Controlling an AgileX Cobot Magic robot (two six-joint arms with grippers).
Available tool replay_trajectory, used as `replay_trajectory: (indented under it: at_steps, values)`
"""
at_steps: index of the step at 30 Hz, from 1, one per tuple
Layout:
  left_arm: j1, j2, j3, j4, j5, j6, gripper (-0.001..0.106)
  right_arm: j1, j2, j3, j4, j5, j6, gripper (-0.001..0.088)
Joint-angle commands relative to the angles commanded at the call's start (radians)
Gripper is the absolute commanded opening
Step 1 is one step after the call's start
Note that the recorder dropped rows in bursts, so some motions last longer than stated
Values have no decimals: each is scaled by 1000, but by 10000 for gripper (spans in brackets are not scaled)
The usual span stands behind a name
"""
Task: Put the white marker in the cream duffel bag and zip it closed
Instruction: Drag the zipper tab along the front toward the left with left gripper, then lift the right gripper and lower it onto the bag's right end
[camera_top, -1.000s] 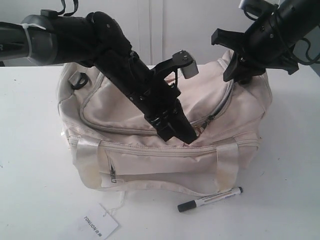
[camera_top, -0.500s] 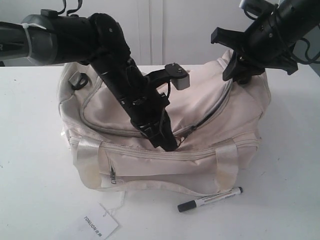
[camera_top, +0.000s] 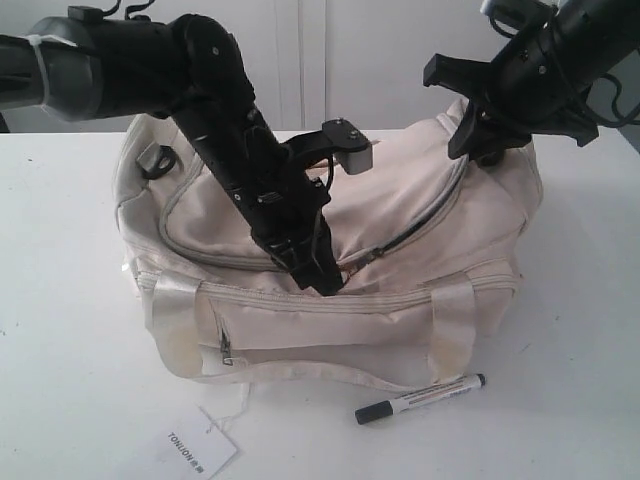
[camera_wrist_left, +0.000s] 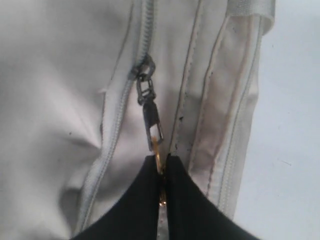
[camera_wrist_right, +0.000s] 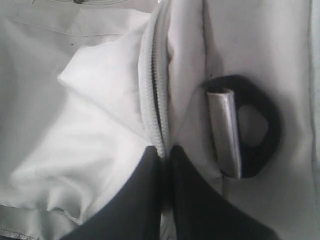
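Exterior view with both wrist views. The cream duffel bag (camera_top: 300, 335) stands on the white counter (camera_top: 60, 350), spanning most of its middle, with the front zip pocket facing the near edge. The white marker (camera_top: 420, 398) lies flat on the counter outside the bag, just in front of the bag's right-hand handle base and near the counter's front edge. Its black cap points toward the hang tag (camera_top: 195, 450), which rests on the counter close to the front edge, left of the marker.

The left tool (camera_top: 325, 280) reaches down onto the bag's top, at the front of the curved top zipper (camera_top: 420, 225). In the left wrist view its jaws are pressed together on the gold ring of the zipper pull (camera_wrist_left: 150, 120), which stretches straight from the slider to the fingertips. The marker lies below and to the right of this tool in the exterior view, well apart from it, with the bag's front panel between them.

The right tool (camera_top: 480, 150) sits on the bag's far right end. In the right wrist view its jaws are closed on the fabric edge beside the zipper teeth, next to a black strap ring (camera_wrist_right: 257, 135). The marker is well apart from this tool as well, on the opposite, near side of the bag.

A dark slit shows along the top zipper between the two tools.
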Motion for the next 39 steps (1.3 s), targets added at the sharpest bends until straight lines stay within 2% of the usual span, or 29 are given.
replay_trajectory:
  at_steps: [14, 39]
  values:
    - [0, -133, 0, 0, -132, 4, 0, 0, 0, 0, -71, -1, 0, 0]
    - [0, -177, 0, 5, -175, 11, 0, 0, 0, 0, -96, 52, 6, 0]
